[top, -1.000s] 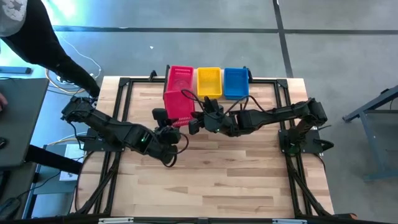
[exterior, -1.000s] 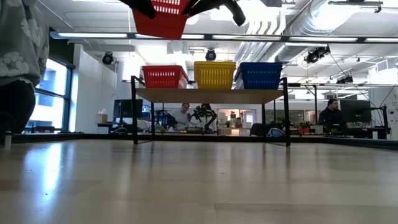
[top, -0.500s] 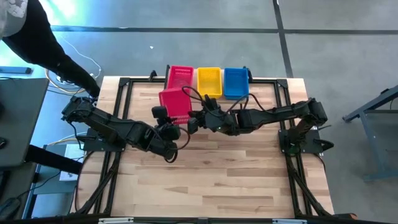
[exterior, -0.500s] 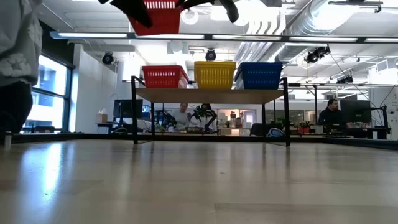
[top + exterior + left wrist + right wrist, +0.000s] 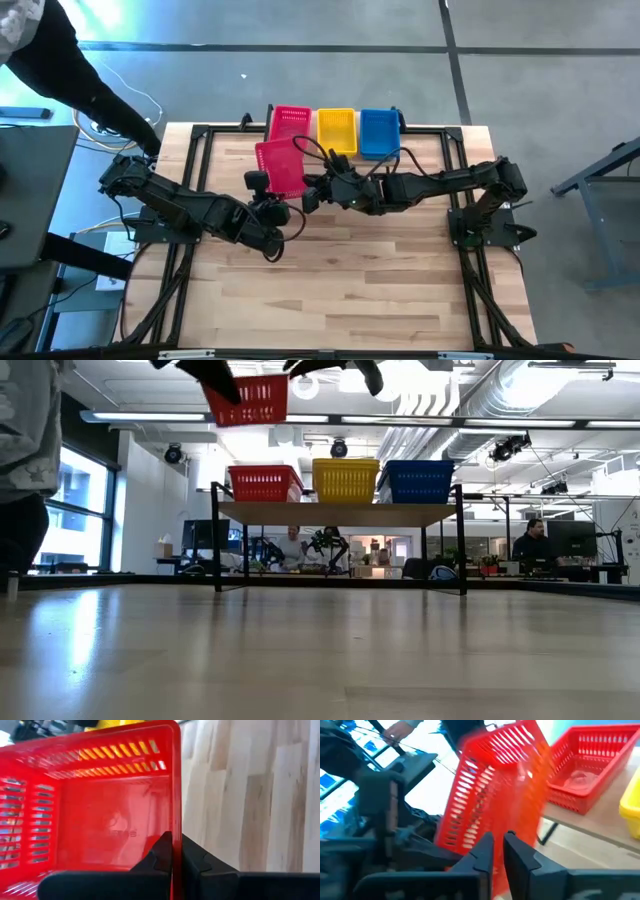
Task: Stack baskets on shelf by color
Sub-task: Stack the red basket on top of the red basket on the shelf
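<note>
Red mesh basket is hanging above the tabletop, both tools at its rim: left tool clamping one side, right tool opening on the opposite. Beyond them, the shelf is carrying red, yellow and blue baskets.

A red basket held aloft between both arms has shifted left over the past second, as seen from above, from just in front of the shelf's red stack to a spot partly left of it. The left end effector, clamped on one rim, and the right end effector, opening on the opposite side, have both barely moved. Seen from bench level, the basket has tilted, its mesh side now facing the camera.
</note>
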You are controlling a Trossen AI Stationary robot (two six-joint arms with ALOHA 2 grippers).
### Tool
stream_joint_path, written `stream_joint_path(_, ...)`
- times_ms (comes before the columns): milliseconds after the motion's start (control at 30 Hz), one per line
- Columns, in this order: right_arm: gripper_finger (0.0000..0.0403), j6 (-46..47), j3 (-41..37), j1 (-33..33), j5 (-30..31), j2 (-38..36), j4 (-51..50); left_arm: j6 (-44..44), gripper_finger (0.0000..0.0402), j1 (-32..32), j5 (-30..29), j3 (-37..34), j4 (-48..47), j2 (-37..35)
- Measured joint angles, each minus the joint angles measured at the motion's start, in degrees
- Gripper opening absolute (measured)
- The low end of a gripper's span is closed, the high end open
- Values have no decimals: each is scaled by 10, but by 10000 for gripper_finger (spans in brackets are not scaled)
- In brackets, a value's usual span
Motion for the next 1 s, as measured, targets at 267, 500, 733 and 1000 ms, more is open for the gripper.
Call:
stream_joint_path(267,97,-29,1,-28,-8,-17,3,36,1,5,2,0,-30,-2)
stream_joint_path(500,119,-103,1,-53,-34,-65,6,97,0,49,16,0,-37,-42)
stream_joint_path(733,118,-160,1,-63,-58,-106,8,222,0,146,141,0,2,-103)
stream_joint_path(1000,118,-185,1,-63,-58,-124,8,392,0,297,343,0,92,-130)
